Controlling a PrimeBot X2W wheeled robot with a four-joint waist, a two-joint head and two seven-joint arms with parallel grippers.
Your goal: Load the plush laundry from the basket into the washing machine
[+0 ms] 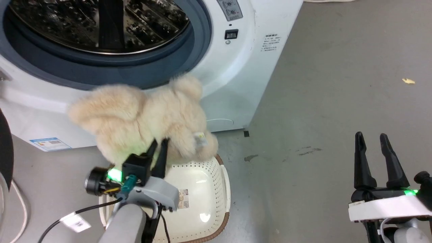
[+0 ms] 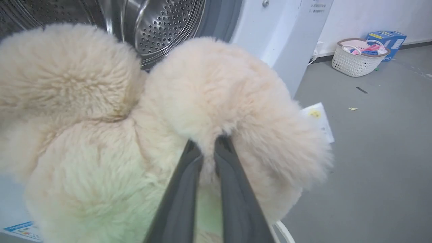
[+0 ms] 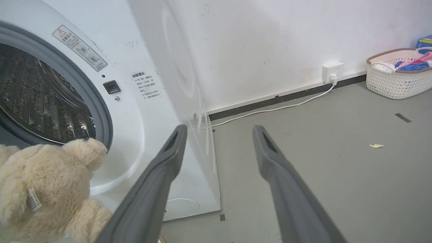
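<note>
Head view: left gripper pinches the plush laundry; washing machine opening lies just far of it. My right gripper sits open, empty.

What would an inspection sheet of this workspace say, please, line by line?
Surface: grey floor, stained.
Job's things: plush laundry held over the basket, before the washing machine, drum open.
Clutter: yellow scrap; second basket of clothes; blue box.
Grippers: left gripper shut on the plush laundry; right gripper open, empty.
Cables: white cord to a wall socket; black cable by the left arm.
Surroundings: white wall.
</note>
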